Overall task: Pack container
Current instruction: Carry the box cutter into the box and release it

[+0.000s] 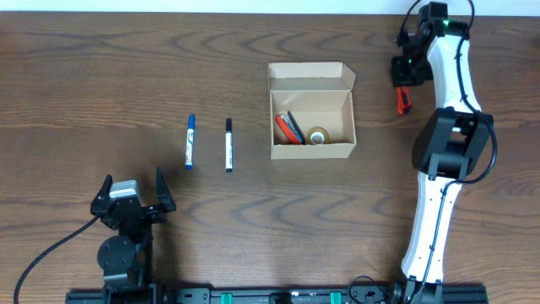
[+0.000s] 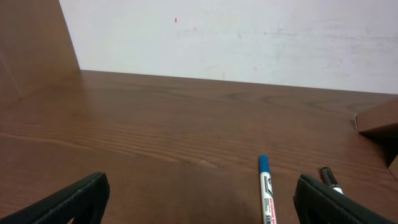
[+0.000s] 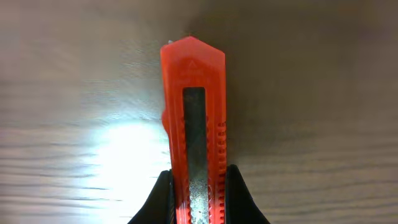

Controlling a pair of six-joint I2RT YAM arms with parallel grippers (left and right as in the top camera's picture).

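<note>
While L gripper [image 1: 133,177] jaws are spread wide near blue marker [image 1: 190,142] & black marker [image 1: 229,145], red cutter [image 3: 193,93] is clamped in R gripper [image 3: 198,186].

1. In the right wrist view the orange cutter [image 3: 193,124] runs off the bottom edge, so its rear end is unseen. The right gripper [image 3: 198,193] shows only its fingertips, and the table [image 3: 323,93] is blurred, with a white glare patch.
2. From overhead, that arm's wrist covers part of the cutter, and an orange piece shows plainly.
3. In the left wrist view the bottom edge cuts off the blue marker [image 2: 266,193] and both fingers [image 2: 74,202] of the left gripper [image 2: 200,183]. One finger half hides the black marker [image 2: 329,178].
4. Only a corner of the container [image 2: 378,117] enters at the right edge.
5. Overhead, the red and black things [image 1: 290,128] and the pale roll [image 1: 318,136] inside the container are too small to identify.
</note>
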